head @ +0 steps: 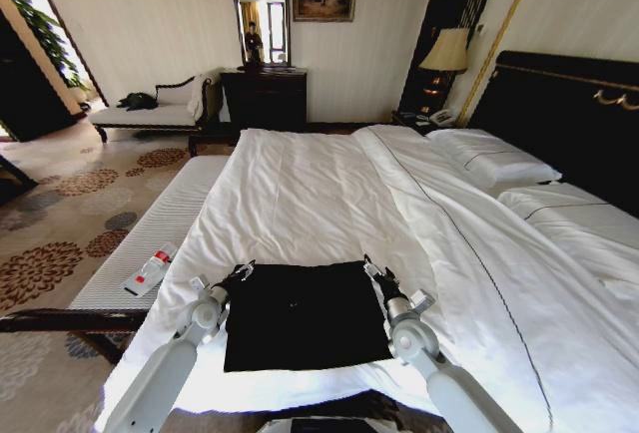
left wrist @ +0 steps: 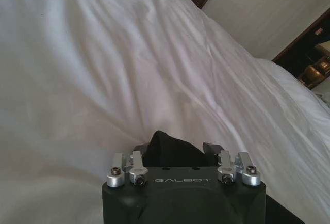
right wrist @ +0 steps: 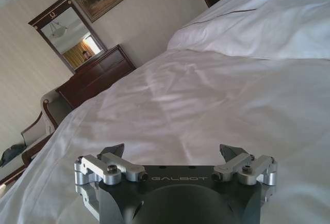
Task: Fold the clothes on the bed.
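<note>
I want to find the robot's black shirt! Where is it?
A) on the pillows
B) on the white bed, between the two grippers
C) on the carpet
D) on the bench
B: the black shirt lies flat on the bed, with the left gripper and right gripper at its far corners.

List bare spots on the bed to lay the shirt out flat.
Open sheet beyond the T-shirt, up to the folded duvet and pillows. Crowded at the near edge: left gripper and right gripper flank the shirt's far corners.
</note>
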`<state>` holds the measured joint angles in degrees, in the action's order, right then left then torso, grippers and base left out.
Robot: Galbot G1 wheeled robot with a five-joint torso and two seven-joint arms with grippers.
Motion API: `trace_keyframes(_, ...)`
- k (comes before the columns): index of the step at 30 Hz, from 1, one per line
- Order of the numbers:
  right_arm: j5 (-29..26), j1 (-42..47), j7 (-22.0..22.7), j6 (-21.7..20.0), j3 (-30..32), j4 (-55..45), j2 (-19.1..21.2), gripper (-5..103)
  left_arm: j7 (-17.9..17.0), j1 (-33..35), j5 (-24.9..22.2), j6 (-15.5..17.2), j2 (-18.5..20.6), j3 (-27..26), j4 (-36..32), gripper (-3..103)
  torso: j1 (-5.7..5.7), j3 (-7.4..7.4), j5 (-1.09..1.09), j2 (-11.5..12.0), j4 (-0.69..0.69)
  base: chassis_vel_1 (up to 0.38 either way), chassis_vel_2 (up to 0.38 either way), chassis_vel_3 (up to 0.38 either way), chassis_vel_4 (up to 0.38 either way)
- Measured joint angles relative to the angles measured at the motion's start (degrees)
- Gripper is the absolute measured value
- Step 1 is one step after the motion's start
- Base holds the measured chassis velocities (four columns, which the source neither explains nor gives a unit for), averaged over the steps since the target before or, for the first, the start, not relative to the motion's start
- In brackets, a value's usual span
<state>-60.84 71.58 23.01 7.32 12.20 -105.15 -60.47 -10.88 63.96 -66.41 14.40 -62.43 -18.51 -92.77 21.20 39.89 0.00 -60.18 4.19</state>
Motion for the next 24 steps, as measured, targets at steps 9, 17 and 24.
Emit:
trace_keyframes(9,-0.4,-2.3,0.0,-0.2,-0.2,3.0,-0.9,100,-0.2,0.7,-0.6,-0.1,-0.2,-0.9,-0.6,23,0.01,0.00,0.00,0.0,0.00,0.000,0.000,0.000,0.000)
trace_keyframes(17,-0.4,-4.2,-0.2,-0.7,-0.6,5.3,-1.2,100,-0.4,1.4,-1.3,-0.1,0.1,-2.0,-1.9,2,0.00,0.00,0.00,0.0,0.01,0.000,0.000,0.000,0.000)
trace_keyframes(24,-0.9,-5.9,-4.8,-2.2,-0.9,8.3,-1.1,100,-0.7,0.7,-2.6,0.1,0.9,-3.2,-2.1,1,0.00,0.00,0.00,0.0,0.00,0.000,0.000,0.000,0.000)
